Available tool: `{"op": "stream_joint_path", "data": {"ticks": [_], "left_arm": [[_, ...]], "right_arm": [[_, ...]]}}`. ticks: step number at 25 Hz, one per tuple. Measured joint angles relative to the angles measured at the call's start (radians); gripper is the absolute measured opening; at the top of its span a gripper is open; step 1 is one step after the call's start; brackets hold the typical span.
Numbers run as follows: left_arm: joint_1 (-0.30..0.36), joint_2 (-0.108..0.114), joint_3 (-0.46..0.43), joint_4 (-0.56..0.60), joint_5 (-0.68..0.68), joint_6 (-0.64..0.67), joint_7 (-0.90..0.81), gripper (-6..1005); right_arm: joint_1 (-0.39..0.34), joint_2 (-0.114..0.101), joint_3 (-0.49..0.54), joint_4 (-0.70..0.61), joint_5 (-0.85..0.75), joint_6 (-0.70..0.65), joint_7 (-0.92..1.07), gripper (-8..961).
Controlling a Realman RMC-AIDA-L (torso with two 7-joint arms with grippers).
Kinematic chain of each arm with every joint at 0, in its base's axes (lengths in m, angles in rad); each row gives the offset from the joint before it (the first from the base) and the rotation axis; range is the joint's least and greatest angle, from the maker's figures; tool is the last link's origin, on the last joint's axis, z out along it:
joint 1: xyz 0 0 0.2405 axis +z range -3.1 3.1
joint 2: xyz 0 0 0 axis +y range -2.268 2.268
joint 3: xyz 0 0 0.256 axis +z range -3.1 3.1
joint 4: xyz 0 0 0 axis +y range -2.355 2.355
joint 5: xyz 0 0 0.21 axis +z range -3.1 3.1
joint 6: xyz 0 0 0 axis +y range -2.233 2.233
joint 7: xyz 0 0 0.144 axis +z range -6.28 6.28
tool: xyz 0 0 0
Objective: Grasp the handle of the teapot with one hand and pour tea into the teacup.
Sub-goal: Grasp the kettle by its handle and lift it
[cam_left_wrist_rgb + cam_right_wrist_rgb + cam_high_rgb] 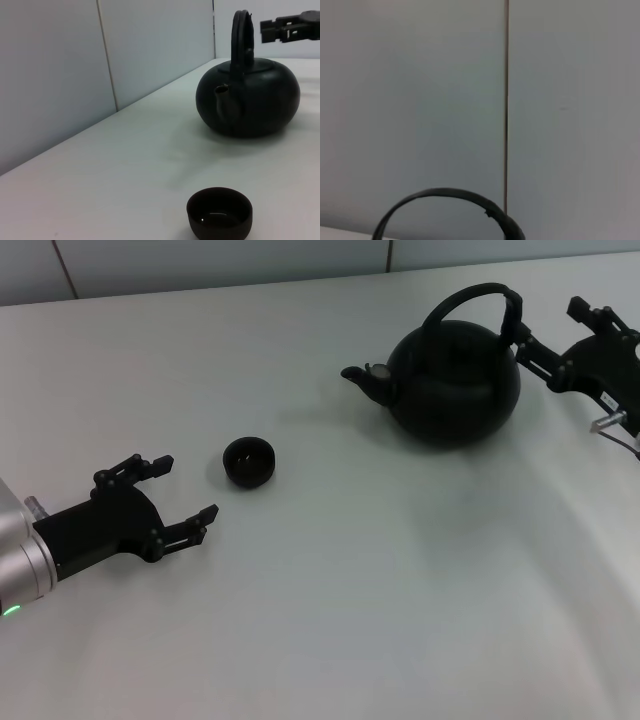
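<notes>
teapot [455, 380] sits upright at 1 o'clock, spout toward teacup [249, 461] | right gripper [545, 345] at 3 o'clock of handle [470, 298], fingers apart, likely lining up to grab | left gripper [180, 495] spread wide at 8 o'clock of cup, idle

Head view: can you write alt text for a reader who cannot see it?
A black teapot stands upright on a white table, the right gripper at its arched handle. A small black teacup sits nearer, with the open left gripper beside it.
</notes>
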Motion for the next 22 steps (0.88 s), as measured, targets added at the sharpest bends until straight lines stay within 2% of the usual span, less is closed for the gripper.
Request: {"op": "stream_joint_path", "data": {"ticks": [19,22], "left_arm": [[-0.001,0.000,0.000,0.000,-0.001,-0.004,0.000,844],[-0.001,0.000,0.000,0.000,-0.001,-0.004,0.000,844]], "right_arm": [[0.066,0.001,-0.009,0.026,0.001,0.091,0.000,817],[0.069,0.001,-0.010,0.028,0.001,0.094,0.000,726]]}}
